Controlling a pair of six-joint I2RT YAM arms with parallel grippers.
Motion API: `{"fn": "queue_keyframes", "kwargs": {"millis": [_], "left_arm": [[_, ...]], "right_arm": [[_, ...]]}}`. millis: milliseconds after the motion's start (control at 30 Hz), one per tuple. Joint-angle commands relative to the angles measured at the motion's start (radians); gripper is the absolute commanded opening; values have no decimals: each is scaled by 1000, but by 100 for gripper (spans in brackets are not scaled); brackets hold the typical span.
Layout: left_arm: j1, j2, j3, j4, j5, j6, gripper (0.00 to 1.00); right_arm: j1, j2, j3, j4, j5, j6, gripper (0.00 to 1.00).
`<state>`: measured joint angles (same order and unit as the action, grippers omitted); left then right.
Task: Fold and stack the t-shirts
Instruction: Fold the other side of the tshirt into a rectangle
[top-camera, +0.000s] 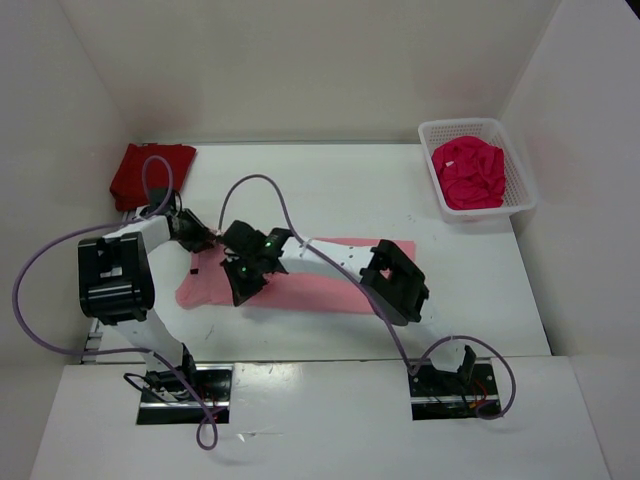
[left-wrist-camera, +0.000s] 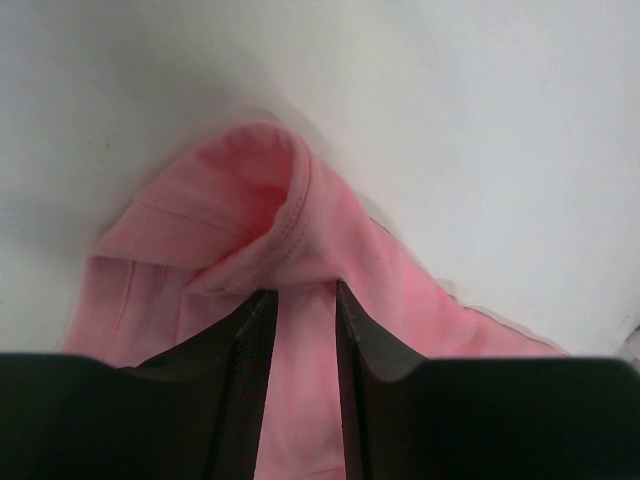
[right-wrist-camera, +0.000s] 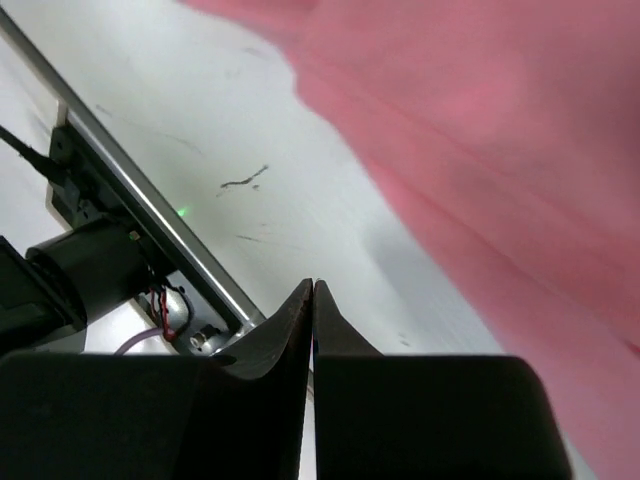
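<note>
The left gripper (left-wrist-camera: 305, 295) is part open at a folded hem of the light pink shirt (left-wrist-camera: 225, 215). The right gripper (right-wrist-camera: 312, 292), its fingers nearly touching and holding nothing, hovers just beside that shirt. Behind the left gripper lies the dark red shirt (top-camera: 150, 172). Far right of both grippers, the magenta shirt (top-camera: 468, 176) fills the basket (top-camera: 522, 188).

The left arm (top-camera: 115, 275) and right arm (top-camera: 335, 265) are each showing white shells between blocky black joint housings, and each is sitting on a black base plate (top-camera: 185, 392). Lavender cables (top-camera: 30, 290) are looping loosely from the bases up to the wrists, a green light (top-camera: 270, 241) is glowing on the right wrist, and thin red wires (top-camera: 480, 405) are showing at the right base. The left hand (left-wrist-camera: 305, 290) and right hand (right-wrist-camera: 312, 285) are each ending in two matte black fingers (left-wrist-camera: 245, 390), finely ribbed on the inner faces and tapering to thin tips.
</note>
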<state>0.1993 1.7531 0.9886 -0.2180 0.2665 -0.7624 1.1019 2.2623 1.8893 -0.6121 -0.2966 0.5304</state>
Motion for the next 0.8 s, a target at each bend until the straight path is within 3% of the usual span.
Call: {"fn": "queue_keyframes", "kwargs": {"millis": [0,200,367,467,767], "left_arm": [[-1,-93,25,-12,-9,18,37],[-49,-213,-60,-12,31,-6,37],[-116,-289,-175,38,74,-87,37],[-130,-302,-254,74,74,-114,37],[-130,-270,-274,85,43,-103,37]], "right_arm": [[-103,-130,-74,80,47,6,5],[-200,-132,-179,126,47,10,2],[-200,-98,-274,162,48,10,2],[-200,-98,-317,183,48,19,2],[-200,-230,-366,164,112,17,2]]}}
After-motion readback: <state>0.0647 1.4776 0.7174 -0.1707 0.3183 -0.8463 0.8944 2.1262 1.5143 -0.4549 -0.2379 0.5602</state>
